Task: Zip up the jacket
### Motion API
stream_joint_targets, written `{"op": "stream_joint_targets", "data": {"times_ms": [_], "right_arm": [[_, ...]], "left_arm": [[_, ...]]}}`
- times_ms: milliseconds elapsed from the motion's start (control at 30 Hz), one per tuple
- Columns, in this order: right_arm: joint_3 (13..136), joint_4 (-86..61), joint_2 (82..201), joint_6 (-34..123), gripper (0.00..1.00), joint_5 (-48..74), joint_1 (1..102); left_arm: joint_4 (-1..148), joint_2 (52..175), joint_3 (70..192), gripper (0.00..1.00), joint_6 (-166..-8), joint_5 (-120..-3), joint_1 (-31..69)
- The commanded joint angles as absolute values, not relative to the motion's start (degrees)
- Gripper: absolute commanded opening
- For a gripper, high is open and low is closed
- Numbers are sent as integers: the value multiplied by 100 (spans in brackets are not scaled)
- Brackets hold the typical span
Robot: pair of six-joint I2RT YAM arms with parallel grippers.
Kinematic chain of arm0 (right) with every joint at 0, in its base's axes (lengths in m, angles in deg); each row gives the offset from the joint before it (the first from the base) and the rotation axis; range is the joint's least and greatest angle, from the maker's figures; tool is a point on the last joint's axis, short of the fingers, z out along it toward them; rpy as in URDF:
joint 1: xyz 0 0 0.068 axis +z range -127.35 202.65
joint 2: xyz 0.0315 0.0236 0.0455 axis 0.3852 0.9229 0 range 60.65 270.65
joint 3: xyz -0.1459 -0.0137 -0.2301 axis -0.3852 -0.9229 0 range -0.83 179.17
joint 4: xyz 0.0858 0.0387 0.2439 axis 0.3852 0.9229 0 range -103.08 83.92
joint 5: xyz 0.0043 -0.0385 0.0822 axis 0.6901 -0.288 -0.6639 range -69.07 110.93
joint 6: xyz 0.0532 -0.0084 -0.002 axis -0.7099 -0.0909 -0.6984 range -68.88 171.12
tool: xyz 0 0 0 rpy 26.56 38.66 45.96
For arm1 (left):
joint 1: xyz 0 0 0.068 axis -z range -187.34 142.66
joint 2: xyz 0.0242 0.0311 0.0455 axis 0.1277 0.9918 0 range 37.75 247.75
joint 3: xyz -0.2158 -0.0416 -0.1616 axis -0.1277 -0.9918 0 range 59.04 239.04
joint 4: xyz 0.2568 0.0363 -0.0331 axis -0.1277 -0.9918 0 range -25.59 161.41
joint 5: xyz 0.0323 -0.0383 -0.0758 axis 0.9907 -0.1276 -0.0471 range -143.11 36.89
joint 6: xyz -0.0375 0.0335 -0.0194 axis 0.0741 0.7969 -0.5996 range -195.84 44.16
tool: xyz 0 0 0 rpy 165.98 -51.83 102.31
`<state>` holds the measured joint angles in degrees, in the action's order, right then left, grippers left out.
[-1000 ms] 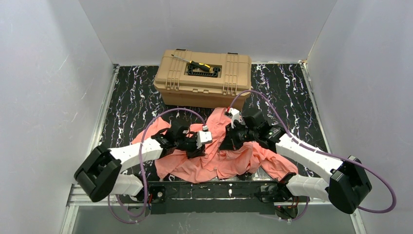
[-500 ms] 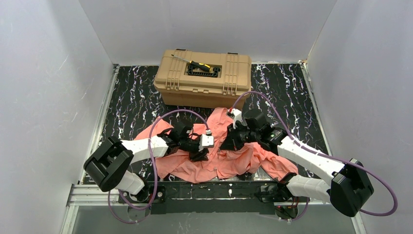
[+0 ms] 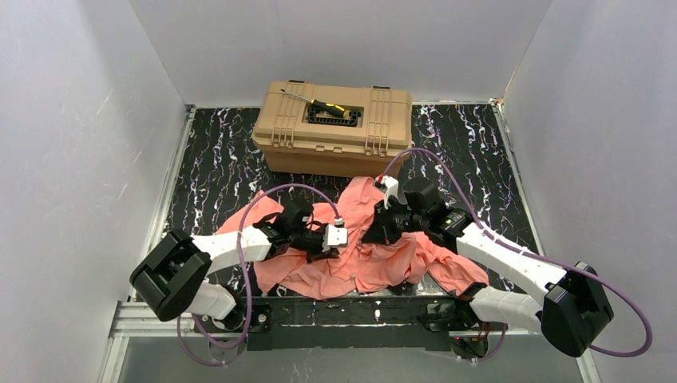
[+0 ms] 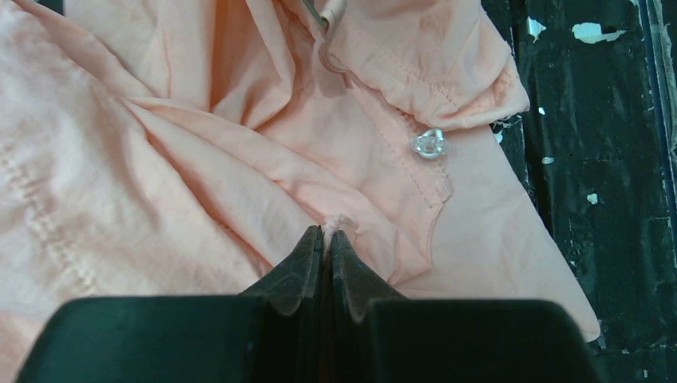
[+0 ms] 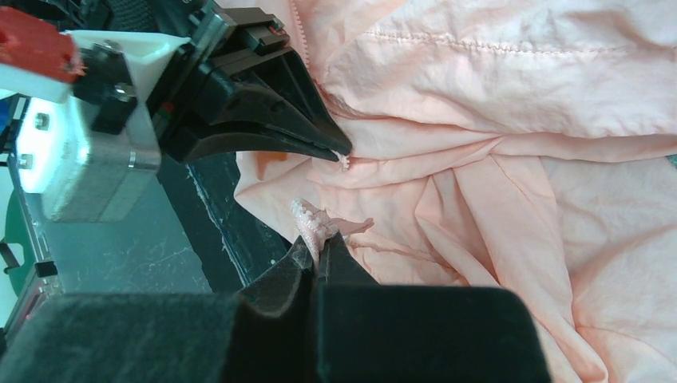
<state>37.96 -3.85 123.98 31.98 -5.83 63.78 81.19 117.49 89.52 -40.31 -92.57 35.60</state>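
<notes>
The salmon-pink jacket (image 3: 363, 267) lies crumpled on the black marbled table near the front edge. My left gripper (image 3: 326, 250) is shut on a small fold of the jacket's zipper edge (image 4: 334, 223). My right gripper (image 3: 375, 235) is shut on a toothed strip of the jacket's zipper tape (image 5: 307, 217). In the right wrist view the left gripper's fingertips (image 5: 319, 144) pinch fabric just above my right gripper (image 5: 319, 249). A clear snap (image 4: 429, 144) and a zipper pull (image 4: 323, 16) show in the left wrist view. The two grippers sit close together over the jacket's middle.
A tan toolbox (image 3: 334, 128) with a black and yellow tool on its lid stands behind the jacket. White walls enclose the table on three sides. Purple cables loop above both arms.
The left gripper has shifted slightly down. The right gripper stays nearly in place on the jacket.
</notes>
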Motion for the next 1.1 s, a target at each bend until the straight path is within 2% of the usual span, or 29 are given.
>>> {"op": "stream_joint_targets", "data": {"times_ms": [0, 267, 400, 567, 767, 1067], "right_arm": [[3978, -525, 12269, 3284, 1, -688, 6326], [4334, -947, 12360, 3179, 1, -1157, 6308], [4563, -1528, 12391, 3161, 1, -1530, 6304], [4759, -2028, 12244, 3183, 1, -1617, 6308], [5404, -1448, 12192, 3327, 1, -1773, 6307], [5783, -1476, 12225, 2443, 1, -2079, 6308]], "left_arm": [[7892, 11287, 9018, 0, -4085, -9097, 3575], [7460, 10404, 10550, 0, -5534, -8697, 2766], [7311, 9839, 11188, 0, -5680, -8858, 2668], [7190, 9388, 11424, 0, -5766, -9023, 2675], [6542, 8987, 11546, 0, -6117, -9260, 2780], [6318, 8811, 11885, 0, -7135, -9703, 2895]]}}
